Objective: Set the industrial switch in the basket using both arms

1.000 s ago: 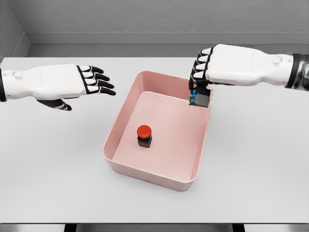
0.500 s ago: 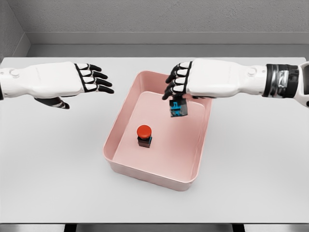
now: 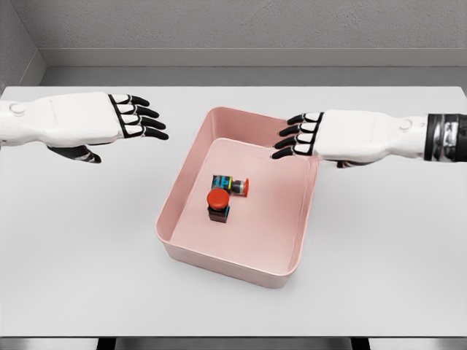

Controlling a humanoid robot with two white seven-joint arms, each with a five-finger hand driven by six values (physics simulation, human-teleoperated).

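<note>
- A shallow pink rectangular plastic basket (image 3: 177,191) sits near the middle of a pale grey bench (image 3: 80,248), turned slightly so that its far corner points away from the robot.
- Two industrial switches lie inside the basket — both on its floor, close to the centre.
- The upright switch with the round red push-button cap (image 3: 217,203) stands on its dark square base, which shows a bit of blue at one side.
- The second switch, a dark block with blue and coloured markings and a red cap (image 3: 230,185), lies tipped on its side just behind the upright one, its cap pointing to the picture's right; the two look to be touching or nearly so.
- The white right hand with black fingertips (image 3: 319,136) hovers above the basket's far right rim, palm down, its fingers (image 3: 293,131) stretched out and slightly spread, holding nothing.
- The white left hand (image 3: 109,120) hangs over bare bench well left of the basket — fingers (image 3: 146,122) likewise extended and apart, empty, thumb tucked below.
</note>
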